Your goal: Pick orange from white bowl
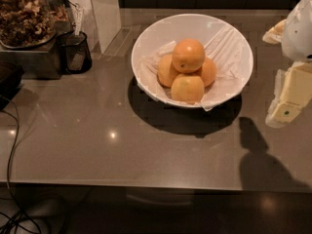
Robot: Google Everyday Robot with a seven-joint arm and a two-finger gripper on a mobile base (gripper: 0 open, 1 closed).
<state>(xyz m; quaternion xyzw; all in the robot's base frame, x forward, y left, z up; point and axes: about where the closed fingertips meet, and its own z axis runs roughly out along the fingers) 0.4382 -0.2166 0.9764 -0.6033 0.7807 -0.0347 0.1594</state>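
Note:
The white bowl (233, 38) stands on the grey counter, back centre, lined with creased white paper. Several oranges are piled in it. The deep orange, glossy orange (188, 55) with a small dark stem dot sits on top of the pile. A paler yellow-orange fruit (187, 87) lies in front of it, and two partly hidden oranges (165, 71) sit lower at either side. My gripper (287, 97) is at the right edge of the view, to the right of the bowl and above the counter, holding nothing that I can see.
A black mesh cup (75, 52) and a glass container of brown snacks (24, 13) stand at the back left, next to a white upright box (105, 13). A black cable (13, 145) runs down the left. The counter's front edge (146, 183) is near.

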